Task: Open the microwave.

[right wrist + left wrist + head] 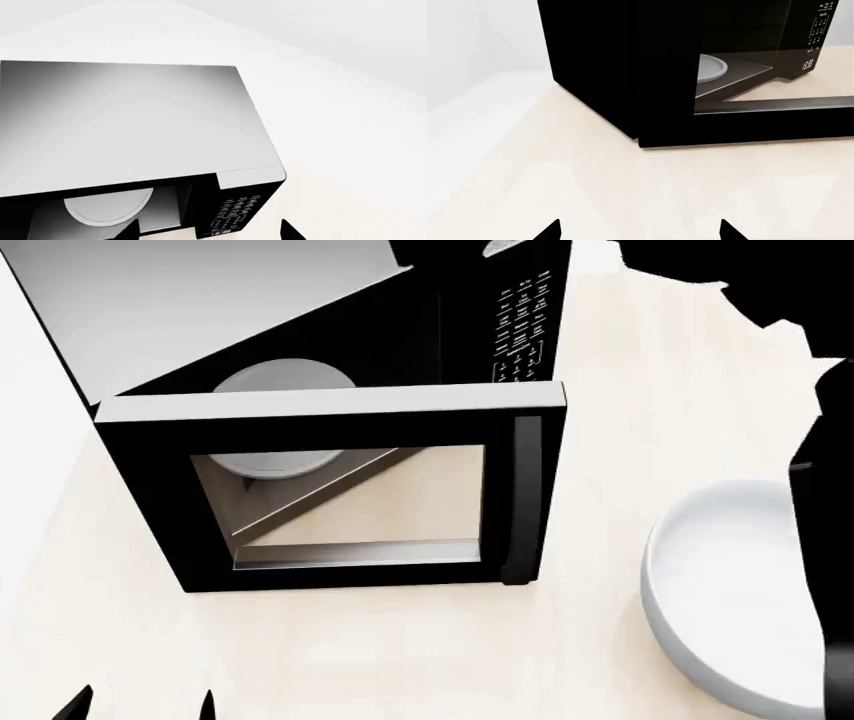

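The black microwave (320, 360) with a grey top stands on the pale table, and its glass-windowed door (334, 495) is swung wide open towards me. The vertical handle (525, 500) is on the door's right edge. The white turntable (283, 380) shows inside, and the keypad (521, 330) is to its right. My left gripper (140, 708) is open and empty, low over the table in front of the door. In the left wrist view (640, 232) it faces the microwave's side (614, 65). My right gripper (210, 232) is open and empty, high above the keypad (233, 215) and grey top (127, 125).
A large white bowl (734, 590) sits on the table right of the door. My right arm shows as a dark shape (707, 270) at the top right and along the right edge of the head view. The pale table (627, 190) stretches in front of the microwave.
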### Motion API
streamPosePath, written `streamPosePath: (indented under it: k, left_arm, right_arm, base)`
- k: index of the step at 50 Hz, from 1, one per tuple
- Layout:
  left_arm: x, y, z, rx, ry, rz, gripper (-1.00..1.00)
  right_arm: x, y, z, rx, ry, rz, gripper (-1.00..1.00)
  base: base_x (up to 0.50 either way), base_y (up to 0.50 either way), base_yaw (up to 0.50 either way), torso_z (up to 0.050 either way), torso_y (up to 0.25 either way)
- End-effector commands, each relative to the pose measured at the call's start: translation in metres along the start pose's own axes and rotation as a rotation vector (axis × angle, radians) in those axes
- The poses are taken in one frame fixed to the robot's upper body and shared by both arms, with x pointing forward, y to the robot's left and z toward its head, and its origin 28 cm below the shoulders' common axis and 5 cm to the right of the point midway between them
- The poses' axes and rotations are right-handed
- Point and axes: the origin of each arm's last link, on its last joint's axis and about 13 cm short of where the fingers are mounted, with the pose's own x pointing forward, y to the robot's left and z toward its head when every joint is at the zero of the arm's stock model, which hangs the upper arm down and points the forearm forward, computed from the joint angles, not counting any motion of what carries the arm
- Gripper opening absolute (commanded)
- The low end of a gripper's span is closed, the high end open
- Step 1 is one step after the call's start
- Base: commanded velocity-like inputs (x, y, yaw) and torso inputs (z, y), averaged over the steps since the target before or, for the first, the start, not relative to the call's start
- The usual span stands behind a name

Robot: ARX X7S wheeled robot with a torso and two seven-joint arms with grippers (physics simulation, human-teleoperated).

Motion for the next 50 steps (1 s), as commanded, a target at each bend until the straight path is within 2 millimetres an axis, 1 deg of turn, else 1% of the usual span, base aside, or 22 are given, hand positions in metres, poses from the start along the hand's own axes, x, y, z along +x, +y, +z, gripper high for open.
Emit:
streamPosePath:
  k: [1,12,22,28,36,50]
  left_arm:
    - [-0.002,0.0,-0.002,0.007,0.012,-0.005,1.0]
    - [-0.001,0.0,-0.002,0.006,0.013,-0.005,1.0]
    - [-0.001,0.0,-0.002,0.006,0.011,-0.005,1.0]
    - [-0.001,0.0,-0.002,0.006,0.012,-0.003,1.0]
    - [-0.001,0.0,-0.002,0.005,0.014,0.001,1.0]
    - [0.0,0.0,-0.002,0.007,0.009,-0.002,1.0]
  right_arm:
    - [0.007,-0.01,0.013,0.027,0.11,0.027,1.0]
    - [0.022,-0.009,0.013,0.084,0.189,0.045,1.0]
    - [0.033,-0.007,0.009,0.093,0.241,0.05,1.0]
    - [0.039,-0.009,0.006,0.109,0.265,0.048,1.0]
    - [0.046,-0.01,-0.004,0.121,0.295,0.03,1.0]
    - [0.059,-0.003,-0.02,0.123,0.342,0.044,1.0]
  base:
    - [0.0,0.0,0.0,0.0,0.0]
    - [0.0,0.0,0.0,0.0,0.0]
    - [0.0,0.0,0.0,0.0,0.0]
    - [0.0,0.0,0.0,0.0,0.0]
    - [0.0,0.0,0.0,0.0,0.0]
    - [0.0,0.0,0.0,0.0,0.0]
